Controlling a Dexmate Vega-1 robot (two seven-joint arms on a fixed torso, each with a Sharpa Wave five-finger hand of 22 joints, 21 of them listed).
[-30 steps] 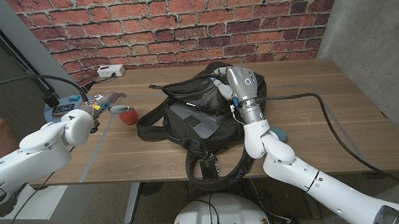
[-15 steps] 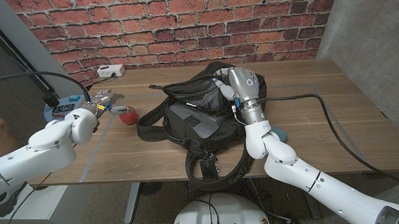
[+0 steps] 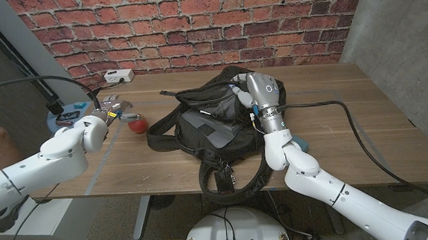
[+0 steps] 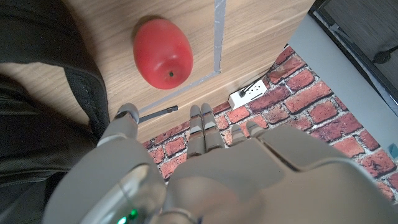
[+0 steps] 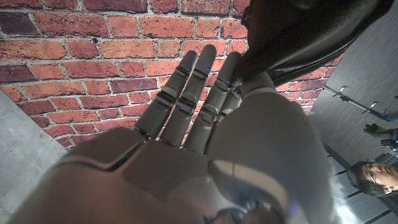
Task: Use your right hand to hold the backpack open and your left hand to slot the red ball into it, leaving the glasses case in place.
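Your left hand (image 3: 111, 110) has crept closer to the ball (image 3: 136, 125) over the last second, fingers spread and empty, so the grasp is near. The egg-shaped ball lies on the table (image 3: 349, 138) just left of the backpack (image 3: 199, 121), long axis roughly level. Your right hand (image 3: 255, 93) grips the backpack's rim.

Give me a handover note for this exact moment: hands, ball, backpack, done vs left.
Left hand: holds nothing, fingers apart, just short of the red ball.
Right hand: at the backpack top, a black edge of it against the fingers; grip unclear.
Red ball lies on the table, left of the backpack.
Glasses case: can't spot it.
Done: right hand is at the bag.
Left: grasp ball, slot it in.
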